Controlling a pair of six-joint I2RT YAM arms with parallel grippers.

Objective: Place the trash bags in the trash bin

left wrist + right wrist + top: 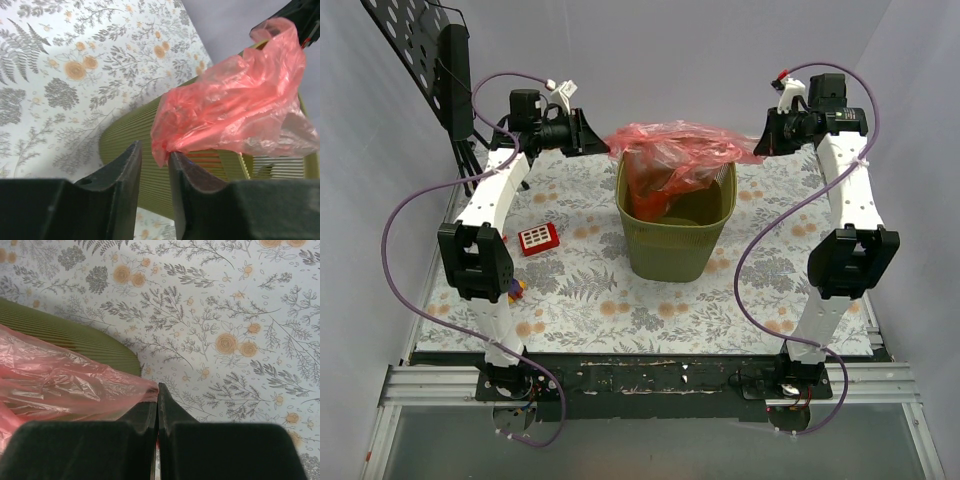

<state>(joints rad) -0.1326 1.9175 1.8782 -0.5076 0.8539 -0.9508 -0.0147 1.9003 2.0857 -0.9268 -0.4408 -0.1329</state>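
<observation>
The olive-green trash bin (670,252) stands upright mid-table. The billowy red trash bag (680,145) lies spread over its mouth and partly hangs inside. My left gripper (598,138) is at the bag's left end. In the left wrist view its jaws (155,150) stand apart, and a corner of the bag (235,110) touches only one fingertip, above the bin's wall (132,145). My right gripper (760,140) is at the bag's right end. In the right wrist view it (158,386) is shut on the bag's edge (60,380), beside the bin (65,332).
A small red flat toy with white buttons (538,238) lies left of the bin. A small colourful piece (516,290) sits by the left arm. A black perforated stand (415,45) leans at the back left. Grey walls close in on three sides.
</observation>
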